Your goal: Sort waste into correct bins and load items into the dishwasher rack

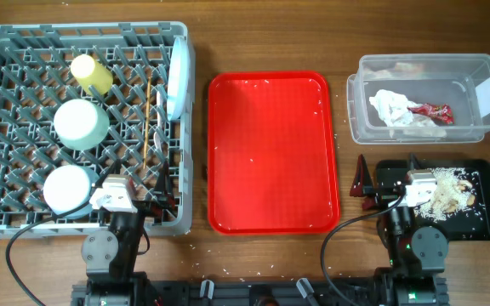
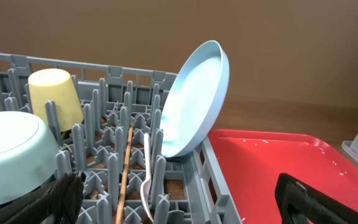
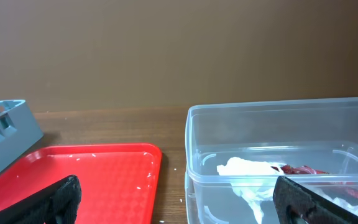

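The grey dishwasher rack (image 1: 7, 127) at the left holds a yellow cup (image 1: 92, 74), two pale bowls (image 1: 81, 124) (image 1: 67, 189), chopsticks (image 1: 149, 119) and a blue-green plate (image 1: 178, 76) standing on edge. In the left wrist view the plate (image 2: 194, 99), a white fork (image 2: 146, 180) and the chopsticks (image 2: 126, 168) stand among the pegs. The clear tub (image 1: 475, 64) holds a white napkin (image 1: 391, 107) and a red wrapper (image 1: 432, 110). Food scraps (image 1: 447, 194) lie in the black tray (image 1: 479, 223). My left gripper (image 2: 185, 208) is open and empty over the rack's near right corner. My right gripper (image 3: 182, 202) is open and empty, near the tub.
A red serving tray (image 1: 272, 151) with a few rice grains lies in the middle, between rack and bins. It also shows in the left wrist view (image 2: 278, 162) and the right wrist view (image 3: 86, 174). Loose grains dot the wooden table round it.
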